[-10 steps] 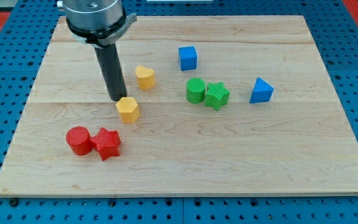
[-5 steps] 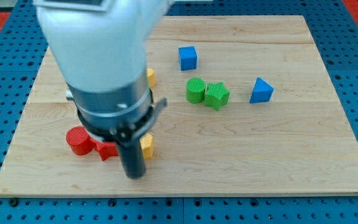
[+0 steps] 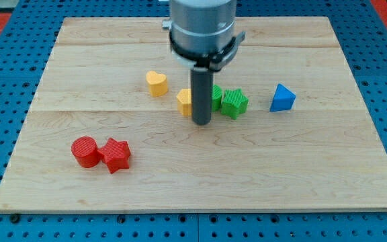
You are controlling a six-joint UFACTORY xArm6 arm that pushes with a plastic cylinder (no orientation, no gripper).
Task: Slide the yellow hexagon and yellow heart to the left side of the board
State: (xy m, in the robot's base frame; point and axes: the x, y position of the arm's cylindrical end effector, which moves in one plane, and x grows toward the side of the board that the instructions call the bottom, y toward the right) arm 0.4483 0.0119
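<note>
The yellow heart (image 3: pixel 156 83) lies left of the board's centre, toward the view's top. The yellow hexagon (image 3: pixel 185 101) sits just right of it and lower, partly hidden behind my rod. My tip (image 3: pixel 201 123) rests on the board right beside the hexagon, at its lower right, apparently touching it. The green cylinder (image 3: pixel 216 97) is partly hidden behind the rod on the other side.
A green star (image 3: pixel 234 103) sits against the green cylinder. A blue triangular block (image 3: pixel 282 98) lies to the right. A red cylinder (image 3: pixel 84 151) and red star (image 3: pixel 116 154) sit together at lower left. The blue cube is hidden behind the arm.
The tip swung from the board's lower left to the centre. The yellow hexagon moved with it, up and right, ending next to the green cylinder. The heart has not moved.
</note>
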